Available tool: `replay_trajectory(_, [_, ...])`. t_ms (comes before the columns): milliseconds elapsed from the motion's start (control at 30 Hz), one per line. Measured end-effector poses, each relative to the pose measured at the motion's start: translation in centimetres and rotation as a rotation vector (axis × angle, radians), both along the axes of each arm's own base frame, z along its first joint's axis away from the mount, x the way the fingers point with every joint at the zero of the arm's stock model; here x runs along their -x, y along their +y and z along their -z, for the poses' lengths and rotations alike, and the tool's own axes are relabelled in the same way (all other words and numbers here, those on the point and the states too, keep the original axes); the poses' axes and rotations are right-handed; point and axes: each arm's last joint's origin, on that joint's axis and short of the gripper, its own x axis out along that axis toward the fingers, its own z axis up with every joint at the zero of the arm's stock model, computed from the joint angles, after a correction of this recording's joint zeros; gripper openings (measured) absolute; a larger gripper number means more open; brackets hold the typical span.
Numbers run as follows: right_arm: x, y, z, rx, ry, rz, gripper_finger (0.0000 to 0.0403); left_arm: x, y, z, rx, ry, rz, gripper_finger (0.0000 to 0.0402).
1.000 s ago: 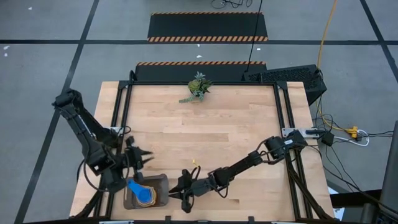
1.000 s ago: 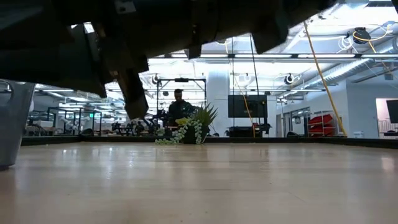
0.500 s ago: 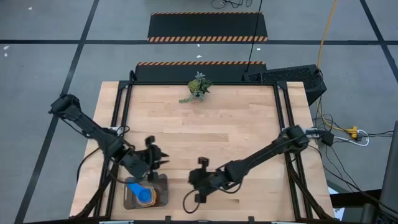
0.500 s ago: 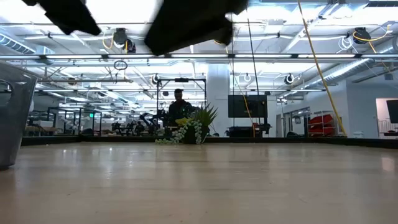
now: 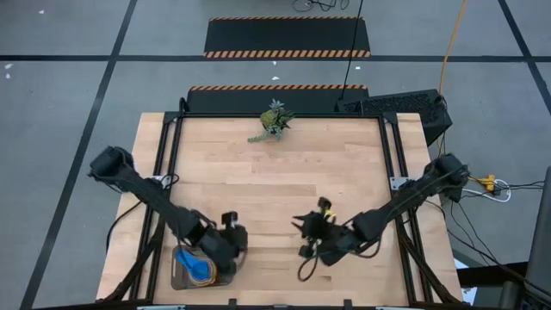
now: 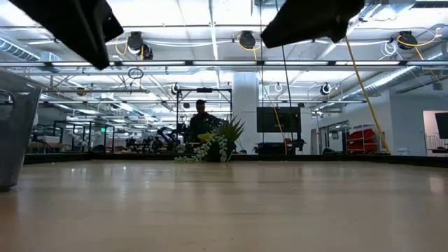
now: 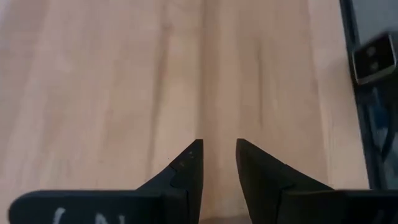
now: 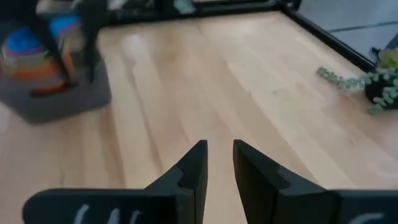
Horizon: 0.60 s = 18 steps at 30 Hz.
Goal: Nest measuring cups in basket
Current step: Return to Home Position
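The dark grey basket (image 5: 220,274) stands on its base at the table's near left. The measuring cups (image 5: 197,269) sit stacked inside it; blue ones show on top with orange at the edge. In the right wrist view the basket (image 8: 59,99) and cups (image 8: 28,53) show far off. My left gripper (image 5: 232,238) hovers just right of the basket's far corner, over bare wood (image 7: 219,146), fingers close together and holding nothing. My right gripper (image 5: 308,234) hangs over the table's near middle (image 8: 219,146), part open and holding nothing.
A small green leafy plant (image 5: 273,121) stands at the middle of the far edge, also visible in the low view (image 6: 213,145). Bare wood lies between the basket and the plant. A black box (image 5: 405,110) sits beyond the far right corner. A person stands far behind the table.
My left gripper has moved from the basket's far left side a little toward the table's right and near edges, to the basket's far right corner. My right gripper has drawn away from the basket, toward the right and far edges. In the low view my right arm has risen out of the foreground.
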Motion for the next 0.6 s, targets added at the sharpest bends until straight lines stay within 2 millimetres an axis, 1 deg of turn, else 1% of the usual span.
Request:
replay_trajectory(67, [0.9,-0.7,0.5,-0.034,-0.061,0.025,0.0067,-0.8,-1.0,0.2,-0.043,0.059,0.009,0.0097])
replay_trajectory(167, [1.8,-1.6,1.2,-0.091,-0.155,0.031,0.0067,-2.2,-2.1,0.6,-0.104,0.15,0.001,0.0097])
replay_trajectory(267, [2.4,-2.0,1.7,-0.114,-0.235,0.013,0.0067,-3.0,-2.7,1.4,-0.146,0.244,-0.005,0.0097])
replay_trajectory(333, [2.5,-2.1,1.8,-0.117,-0.27,0.001,0.0067,-3.5,-3.1,1.9,-0.141,0.284,0.008,0.0097])
replay_trajectory(433, [2.7,-2.0,1.8,-0.113,-0.279,-0.013,0.0067,-3.6,-3.8,2.1,-0.115,0.313,0.04,0.0097])
replay_trajectory(600, [2.6,-2.0,1.8,-0.108,-0.28,-0.016,0.0067,-2.8,-4.8,2.2,-0.105,0.324,0.048,0.0097])
